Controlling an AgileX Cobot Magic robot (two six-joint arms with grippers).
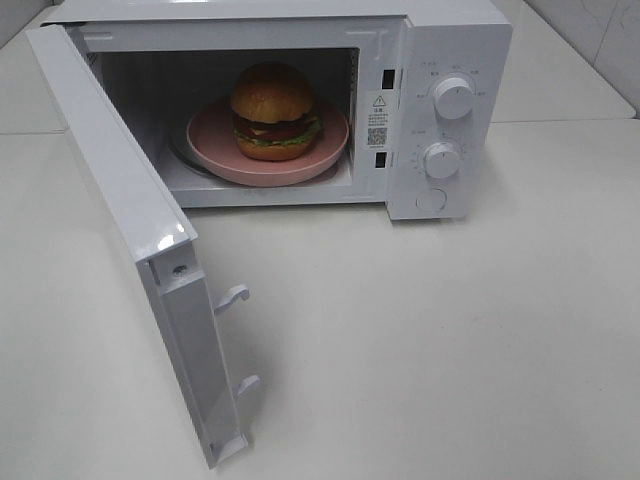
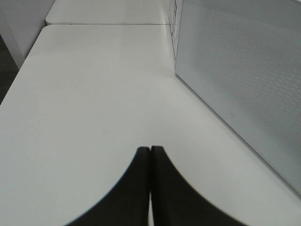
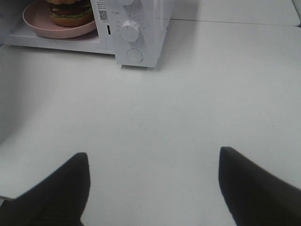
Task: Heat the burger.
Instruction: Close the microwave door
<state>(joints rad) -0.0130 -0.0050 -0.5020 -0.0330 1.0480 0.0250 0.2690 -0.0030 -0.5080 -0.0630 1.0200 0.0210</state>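
Currently at the door-closing step, by the look of it. Left hand: fingers pressed together, gripping nothing, high over the tabletop, just beside the outer face of the swung-out door. Best pushed with the joined fingers on that outer face, out toward the free edge, following the arc round the hinge. Keep off the two latch hooks on the inner side; press through until latched. Burger: inside the microwave, centred on the pink plate, upright, clear of the cavity walls. Glossy golden-brown dome, dark patty, a streak of red, green lettuce frill near the base; stack looks intact. Plate rim near the front sill, so worth checking the door clears it. Further right, upper knob, lower knob. Right hand: fingers spread wide, empty, over bare tabletop, well apart from the panel; probably suited to the knobs afterwards
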